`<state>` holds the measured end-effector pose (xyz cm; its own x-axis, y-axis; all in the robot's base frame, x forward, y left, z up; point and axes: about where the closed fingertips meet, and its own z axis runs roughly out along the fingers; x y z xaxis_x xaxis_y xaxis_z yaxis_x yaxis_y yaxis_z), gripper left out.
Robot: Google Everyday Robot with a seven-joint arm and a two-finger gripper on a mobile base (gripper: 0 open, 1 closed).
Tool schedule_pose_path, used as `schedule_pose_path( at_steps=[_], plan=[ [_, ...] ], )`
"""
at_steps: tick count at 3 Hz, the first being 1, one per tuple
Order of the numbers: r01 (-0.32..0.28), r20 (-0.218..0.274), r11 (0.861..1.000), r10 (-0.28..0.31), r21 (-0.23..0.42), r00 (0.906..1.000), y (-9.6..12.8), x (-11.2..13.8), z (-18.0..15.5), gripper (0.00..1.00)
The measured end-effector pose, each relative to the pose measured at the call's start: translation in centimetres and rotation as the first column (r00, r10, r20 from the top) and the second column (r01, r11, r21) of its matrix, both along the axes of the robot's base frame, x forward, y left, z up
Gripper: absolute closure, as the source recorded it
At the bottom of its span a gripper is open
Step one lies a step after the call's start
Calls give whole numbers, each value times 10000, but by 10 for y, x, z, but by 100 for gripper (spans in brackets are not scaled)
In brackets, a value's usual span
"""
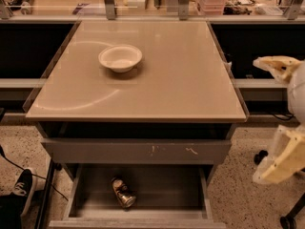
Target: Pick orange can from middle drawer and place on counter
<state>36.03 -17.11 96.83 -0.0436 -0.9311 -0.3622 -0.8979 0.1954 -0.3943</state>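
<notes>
The orange can [123, 192] lies on its side on the grey floor of the open middle drawer [167, 187], left of centre, with a shiny end facing the front. The beige counter [157, 80] is above it. My gripper [269, 65] is at the right edge of the camera view, beside the counter's right rim and far above and right of the can. Its pale lower finger is below, right of the drawers.
A white bowl [120, 57] sits on the counter, left of centre. A grey drawer front with white scratches [138, 150] is above the open drawer. A person's shoe [21, 187] and a cable are at the lower left. A chair base [288, 221] is at the lower right.
</notes>
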Motion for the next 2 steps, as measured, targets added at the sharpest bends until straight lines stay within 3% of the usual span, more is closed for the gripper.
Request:
schedule_pose_path(
  at_steps=[1, 2],
  plan=[
    [-598, 272, 9921, 571, 1101, 9980, 41, -6, -51, 0],
    [-1030, -431, 9543, 1197, 2804, 9919, 94, 2, -142, 0]
  ],
)
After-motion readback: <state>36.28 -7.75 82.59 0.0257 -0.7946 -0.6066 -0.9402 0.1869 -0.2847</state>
